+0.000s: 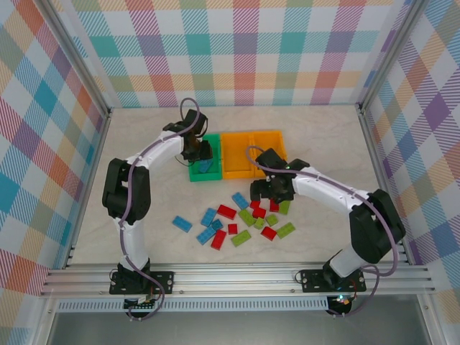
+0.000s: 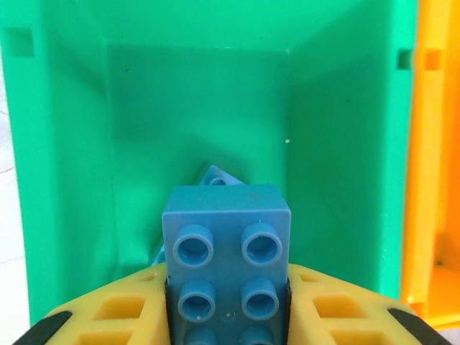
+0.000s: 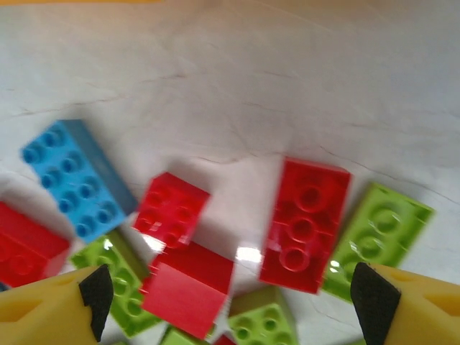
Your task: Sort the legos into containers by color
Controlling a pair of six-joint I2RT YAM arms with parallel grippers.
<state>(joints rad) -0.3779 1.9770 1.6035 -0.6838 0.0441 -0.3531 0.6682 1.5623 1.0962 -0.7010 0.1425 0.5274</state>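
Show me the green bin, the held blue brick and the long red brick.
green bin (image 2: 65, 158), left wrist view, inner side wall
held blue brick (image 2: 226, 248), left wrist view, studded top face
long red brick (image 3: 305, 224), right wrist view, its middle

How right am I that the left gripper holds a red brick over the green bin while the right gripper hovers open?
Only the colour is wrong: the left wrist view shows the left gripper holding a blue brick over the green bin. The right gripper is open.

Left arm (image 1: 147, 157) extended, left gripper (image 1: 198, 152) clamped on blue lego (image 2: 226, 244), right gripper (image 3: 231, 291) spread wide, angled down
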